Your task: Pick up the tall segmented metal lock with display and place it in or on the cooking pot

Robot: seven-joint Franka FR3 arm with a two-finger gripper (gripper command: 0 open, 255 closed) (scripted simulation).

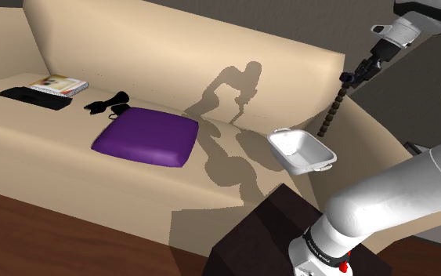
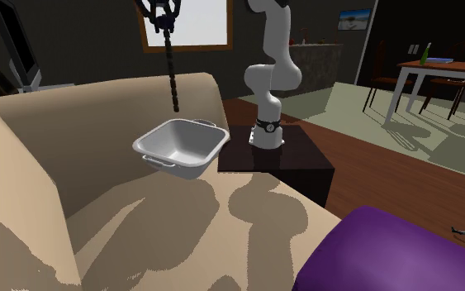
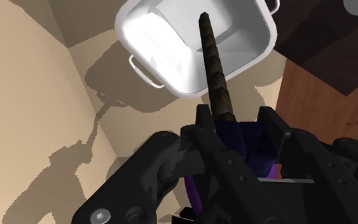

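Beige sofa [image 1: 132,47] cushions are my work surface, and the white pot [image 1: 301,149] sits on them near the dark stand [image 2: 276,157]. My gripper [image 3: 234,118] is high above the pot, its two black fingers clamped on the thick purple-dark head of the lock [image 2: 173,78], whose long segmented body hangs down toward the pot. In the wrist view the tip points into the pot's basin. In the second exterior view it hangs just above the rim on the armrest side, not touching it. I judge the lowering to be the step in hand. To do it well I would nudge toward the pot's middle first, then descend slowly and straight so the long body neither swings nor catches the rim. I would part the fingers only once the tip is deep inside the pot, so the lock settles within the walls rather than toppling over them.
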